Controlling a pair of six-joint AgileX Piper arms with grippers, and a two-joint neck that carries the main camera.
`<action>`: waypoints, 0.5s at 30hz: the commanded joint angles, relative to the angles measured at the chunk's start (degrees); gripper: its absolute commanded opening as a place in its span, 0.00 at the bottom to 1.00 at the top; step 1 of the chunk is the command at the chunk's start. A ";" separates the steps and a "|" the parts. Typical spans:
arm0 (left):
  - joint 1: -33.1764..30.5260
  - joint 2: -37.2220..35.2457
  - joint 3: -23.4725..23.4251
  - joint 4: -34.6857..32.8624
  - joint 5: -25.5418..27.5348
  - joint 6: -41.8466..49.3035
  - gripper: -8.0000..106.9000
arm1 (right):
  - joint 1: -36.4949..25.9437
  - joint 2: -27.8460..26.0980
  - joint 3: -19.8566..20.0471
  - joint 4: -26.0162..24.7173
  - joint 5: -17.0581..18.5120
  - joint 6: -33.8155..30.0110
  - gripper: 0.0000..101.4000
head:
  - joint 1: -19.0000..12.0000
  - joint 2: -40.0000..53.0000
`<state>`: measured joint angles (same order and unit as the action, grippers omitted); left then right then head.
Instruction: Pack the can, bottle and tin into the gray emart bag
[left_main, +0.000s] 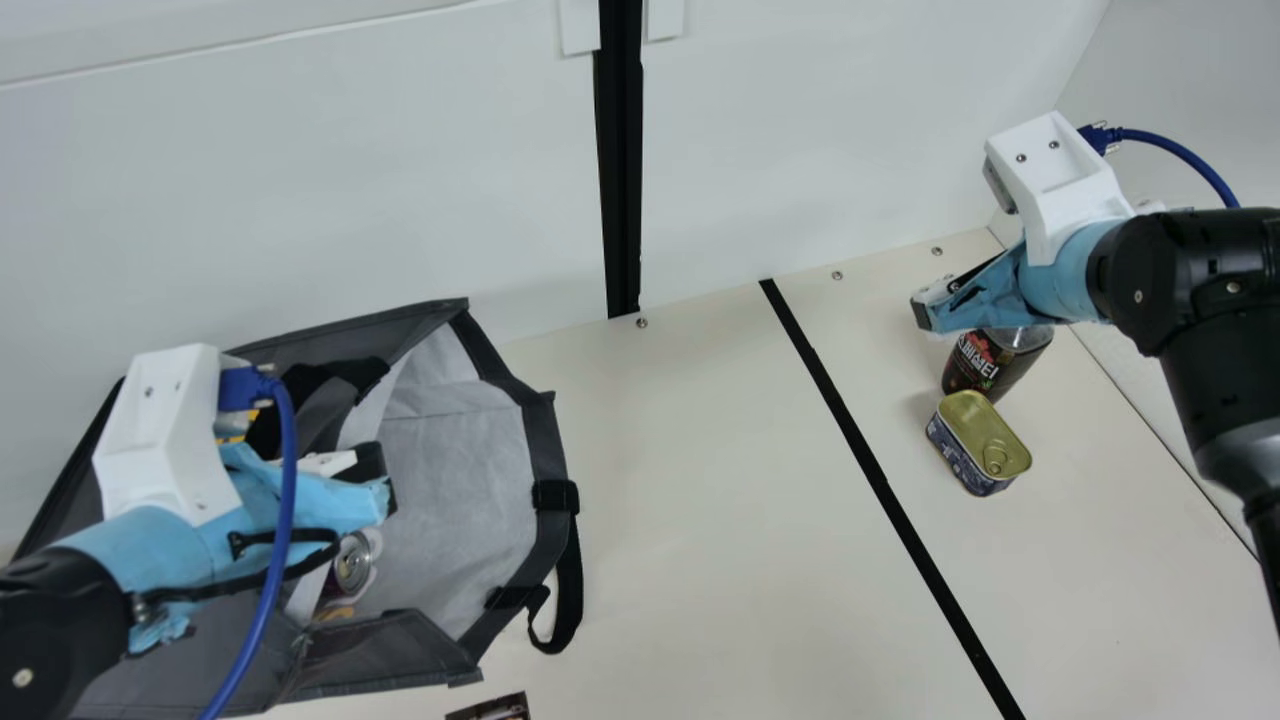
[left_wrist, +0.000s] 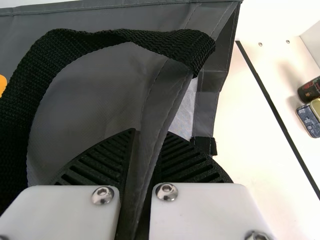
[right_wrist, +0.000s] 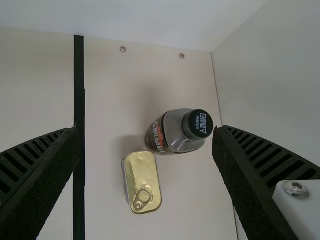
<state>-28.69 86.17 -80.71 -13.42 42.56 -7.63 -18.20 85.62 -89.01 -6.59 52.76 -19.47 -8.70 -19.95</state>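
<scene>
Showing the bottle cap (right_wrist: 200, 123), right wrist view catches spread right fingers (left_main: 924, 316); left fingers (left_main: 372, 464) pinch bag (left_main: 545, 435).

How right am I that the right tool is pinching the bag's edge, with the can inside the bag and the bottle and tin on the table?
Almost, but it's the left tool that is pinching the bag's edge, as the left wrist view shows. The rest holds: can inside, bottle and tin on the table.

a robot lab, it seems: jointed arms (left_main: 1200, 280), blue cables (left_main: 289, 470), white wall panels (left_main: 300, 200) and screw heads (left_main: 837, 275) in the worktop (left_main: 700, 500)
</scene>
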 joint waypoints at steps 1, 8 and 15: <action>0.00 0.00 0.00 0.00 0.00 0.00 0.16 | -0.38 0.66 -0.41 0.17 -0.07 -0.26 0.90 | -1.30 -0.05; 0.00 0.00 0.00 0.00 0.00 0.00 0.16 | -2.52 3.62 -2.34 0.75 -0.08 -2.00 0.90 | -1.30 -0.05; 0.00 0.00 0.00 0.00 0.00 0.00 0.16 | -4.76 6.74 -4.29 1.88 0.17 -3.68 0.90 | -1.30 -0.05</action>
<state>-28.69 86.17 -80.71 -13.42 42.56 -7.63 -22.73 92.01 -93.15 -4.97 52.71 -23.00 -8.70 -19.86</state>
